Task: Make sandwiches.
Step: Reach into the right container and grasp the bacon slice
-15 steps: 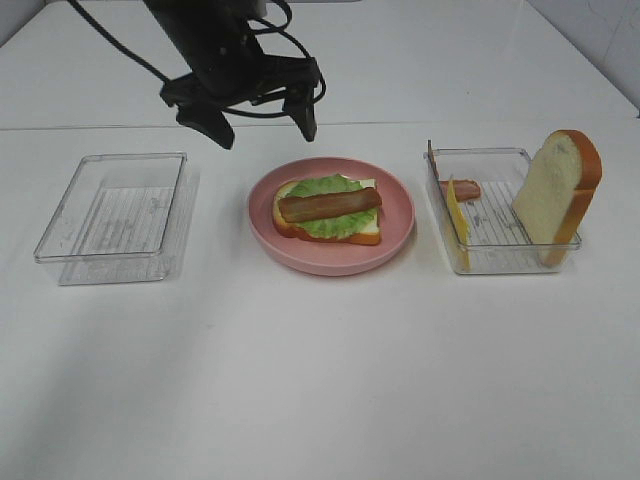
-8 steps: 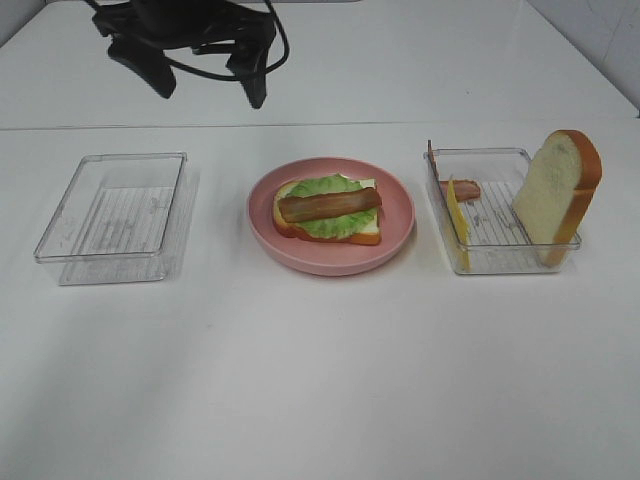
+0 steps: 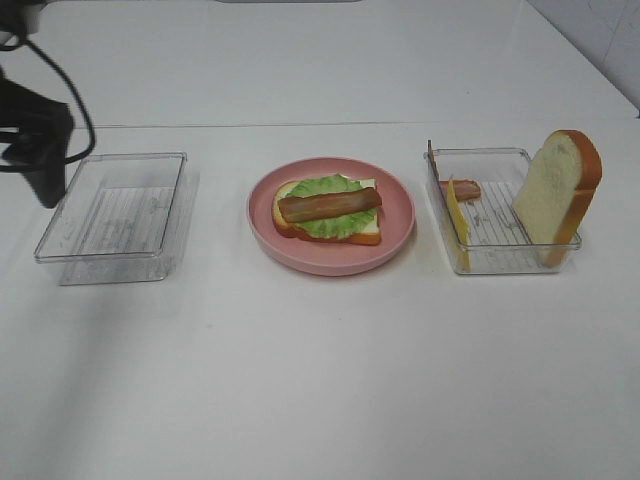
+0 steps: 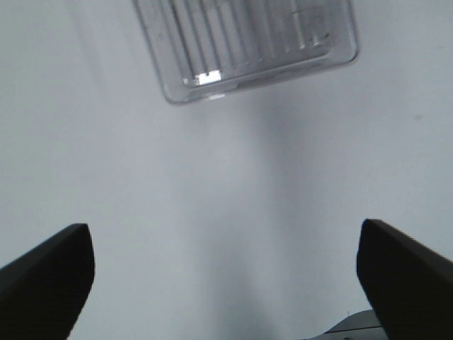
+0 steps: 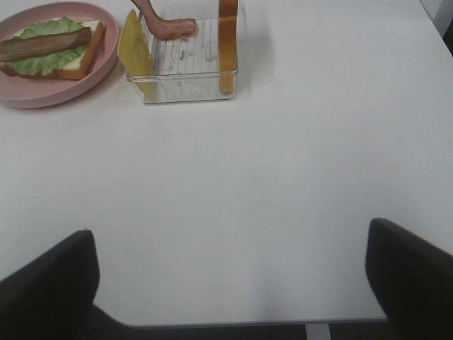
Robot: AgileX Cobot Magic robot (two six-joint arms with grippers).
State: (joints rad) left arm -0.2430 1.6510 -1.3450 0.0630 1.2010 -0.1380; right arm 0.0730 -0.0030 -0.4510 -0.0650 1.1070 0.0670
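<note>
Both pairs of fingers empty. My left gripper (image 4: 226, 280) is spread wide over bare table (image 4: 212, 184), nothing between the tips. The empty left tray (image 4: 248, 49) lies just ahead of it and offers nothing to pick. My right gripper (image 5: 233, 283) is spread wide too and holds nothing. Everything useful is well ahead of it and off to one side. The sandwich (image 5: 49, 46) is half built: one bread slice, lettuce and a bacon strip, lying flat on the pink plate (image 5: 60, 95). The plate sits just beside the right tray (image 5: 187, 88), on the tray's far side from my right fingers' line. In that tray the cheese slice (image 5: 134, 42) stands on edge against the wall nearest the plate. A meat piece (image 5: 170, 25) lies behind it, and the top bread slice (image 5: 228, 42) stands upright at the opposite wall. My judgement is cheese next, with the right fingers. Narrow the spread before going in so neither tip knocks the tray wall. Come down from above and pinch across the thin faces near the upper edge. Lift straight up until clear of the wall, since a slanted pull would likely drag the light tray. Lay it flat over the bacon, square to the bread, and let go low.
</note>
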